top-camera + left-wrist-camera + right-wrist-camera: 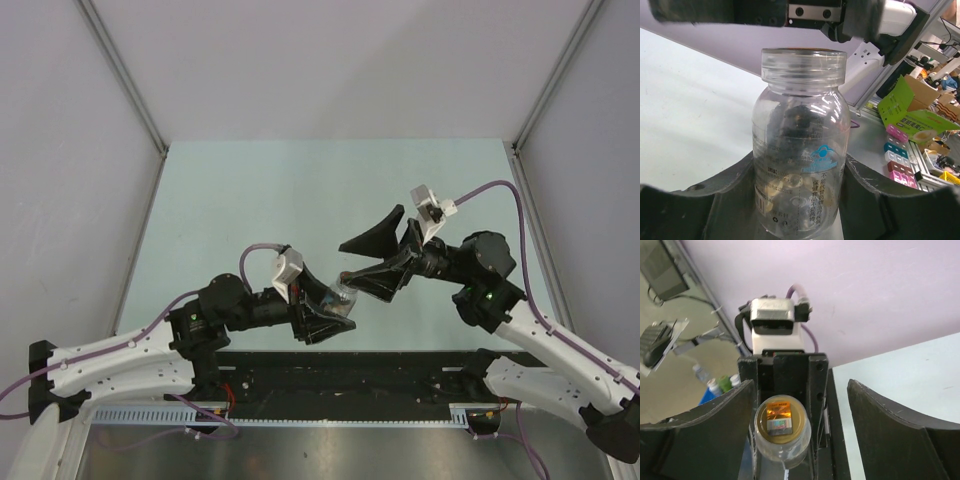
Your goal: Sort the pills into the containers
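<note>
So right now my left gripper is clamped on the clear bottle, one finger on each side of its lower half, over the near edge of the desk. The pills look like pale tan lumps sitting at the bottom of that bottle, kinda hard to make out through the printed label. My right gripper has its fingers spread wide apart and grips nothing, with the bottle's neck end pointing at it, just beside the lower finger. From the right wrist view that end shows a tan disc with a gold sticker, can't tell what it is.
</note>
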